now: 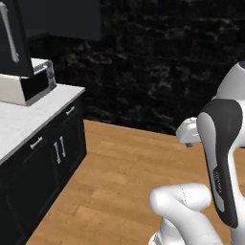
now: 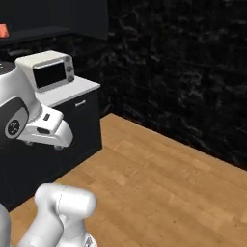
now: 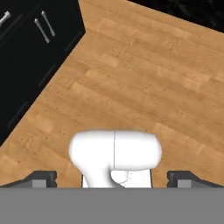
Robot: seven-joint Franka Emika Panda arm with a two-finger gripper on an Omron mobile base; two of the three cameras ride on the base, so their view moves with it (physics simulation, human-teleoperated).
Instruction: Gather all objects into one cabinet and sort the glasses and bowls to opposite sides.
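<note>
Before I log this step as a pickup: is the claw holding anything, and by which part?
Nothing is held. The claw is open, its fingertips wide apart above the bare wooden floor.

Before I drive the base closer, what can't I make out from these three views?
- Wall cabinet: cut off by the left base view's top and left edges; its inside can't be seen.
- Small red thing on the dark shelf: cropped by the right base view's left edge; too little to identify.
- Pincer: fingertips barely rise at the hand view's bottom, wide apart, over wood floor.
</note>
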